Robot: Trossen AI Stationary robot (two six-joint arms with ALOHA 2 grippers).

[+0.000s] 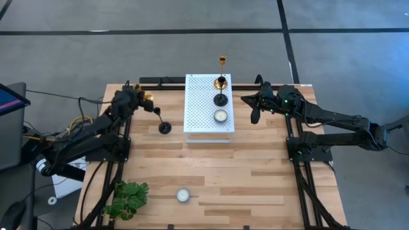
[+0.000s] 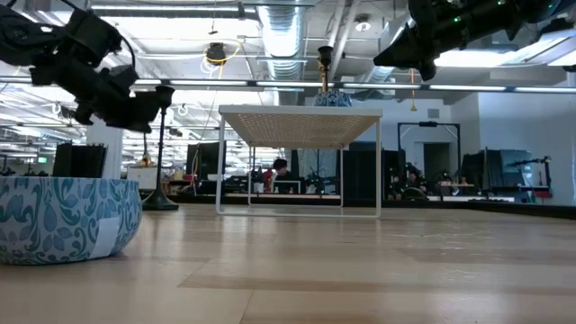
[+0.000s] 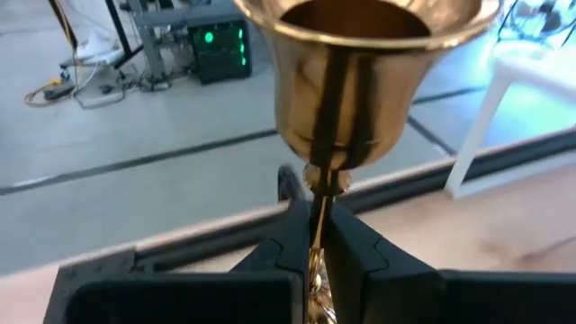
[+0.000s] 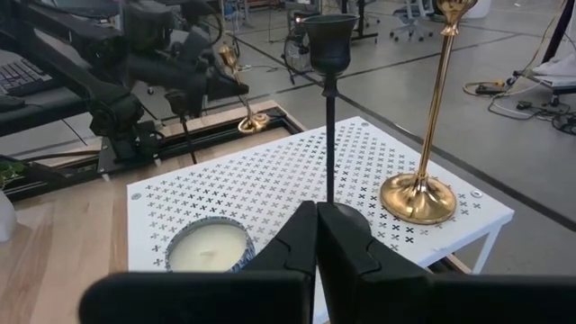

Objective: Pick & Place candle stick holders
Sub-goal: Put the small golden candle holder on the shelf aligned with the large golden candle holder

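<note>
At the table's [image 1: 211, 185] far left edge, the left pincer [image 1: 144, 98] clamps a gold holder [image 3: 360, 81] by its stem. A black holder [image 1: 164, 126] stands nearby. Gold [image 1: 222, 64] and black [image 1: 220, 97] holders occupy the white rack's [image 1: 198, 96] far edge. The right pincer [image 1: 255, 105] hovers beside it, closed, empty.

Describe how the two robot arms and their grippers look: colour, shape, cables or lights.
Both arms are dark, jointed and slim. The left gripper and right gripper each have two black, wedge-shaped fingers. Small green lights glow near the right wrist. Yellowish cables lie beside the left arm's base at the table's edge.
</note>
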